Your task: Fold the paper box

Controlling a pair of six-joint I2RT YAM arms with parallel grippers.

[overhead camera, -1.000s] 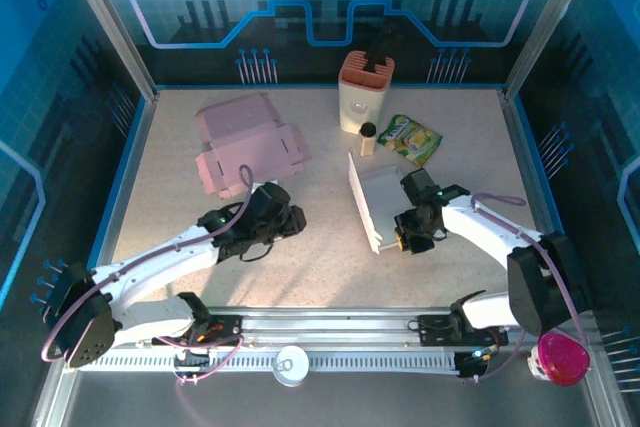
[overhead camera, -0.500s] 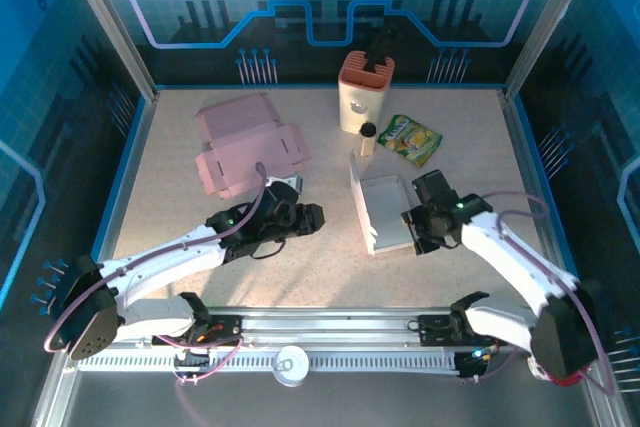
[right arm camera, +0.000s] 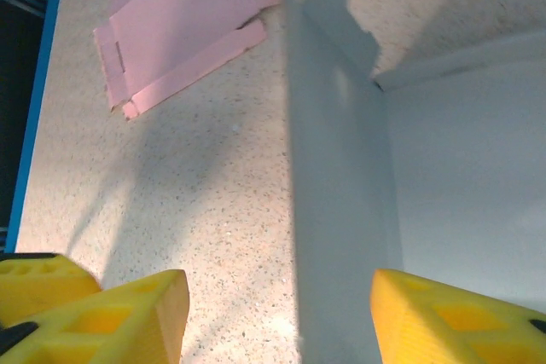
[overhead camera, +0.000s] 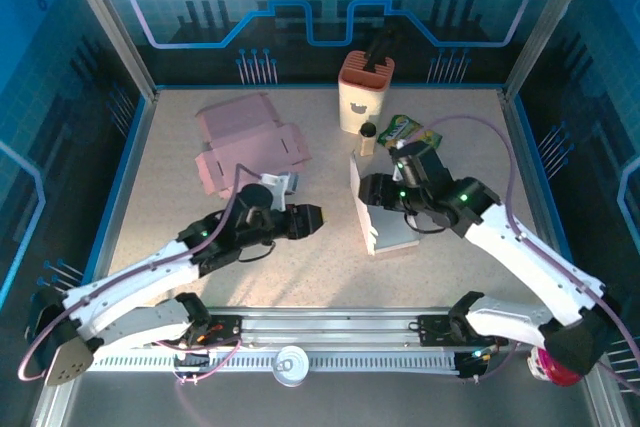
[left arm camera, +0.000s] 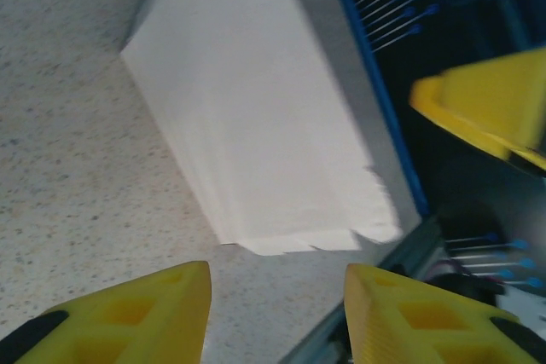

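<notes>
Inspection: the partly folded white paper box stands on the speckled table, right of centre, with one side panel upright. The left gripper is near the box's left side, its jaws released and holding nothing. The right gripper is still above the upright panel, its jaws apart and unclamped. A flat pink cardboard blank lies well apart, rear left.

I see the white paper box half-formed: one long wall standing upright, base lying flat, just right of the tabletop's centre.
</notes>
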